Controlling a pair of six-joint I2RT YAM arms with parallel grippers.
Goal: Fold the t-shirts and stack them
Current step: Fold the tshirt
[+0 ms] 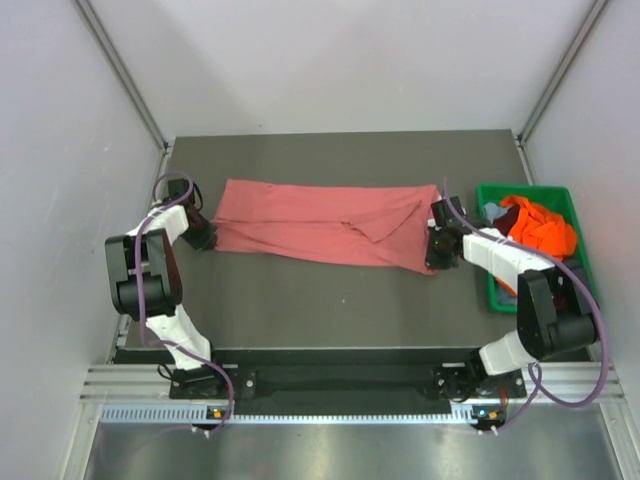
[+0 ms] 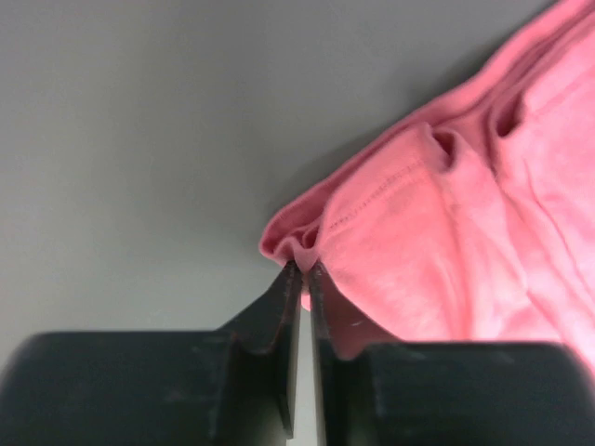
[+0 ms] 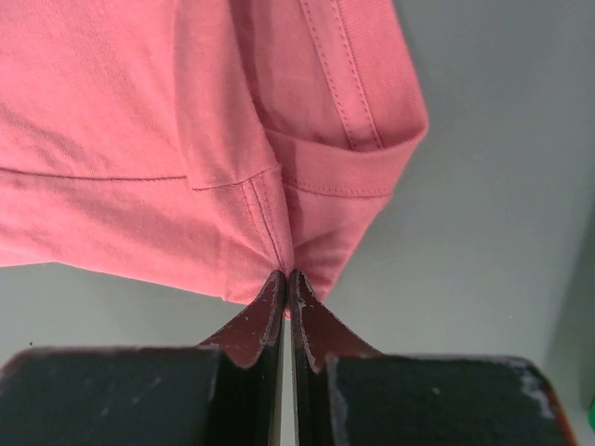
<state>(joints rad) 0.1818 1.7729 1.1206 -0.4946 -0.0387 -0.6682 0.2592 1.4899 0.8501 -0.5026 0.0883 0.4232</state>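
Observation:
The salmon-pink t-shirt (image 1: 320, 225) lies stretched in a long band across the middle of the table. My left gripper (image 1: 208, 238) is shut on its left end; in the left wrist view the jaws (image 2: 305, 267) pinch a fold of pink cloth (image 2: 437, 251). My right gripper (image 1: 437, 252) is shut on its right end; in the right wrist view the jaws (image 3: 286, 275) pinch the hemmed edge of the shirt (image 3: 186, 139). A bright orange shirt (image 1: 545, 230), a dark maroon one (image 1: 520, 205) and a bluish one (image 1: 492, 212) lie bunched in the bin.
A green plastic bin (image 1: 577, 212) stands at the table's right edge, just right of my right arm. The dark table (image 1: 330, 300) has white walls at the back and on both sides.

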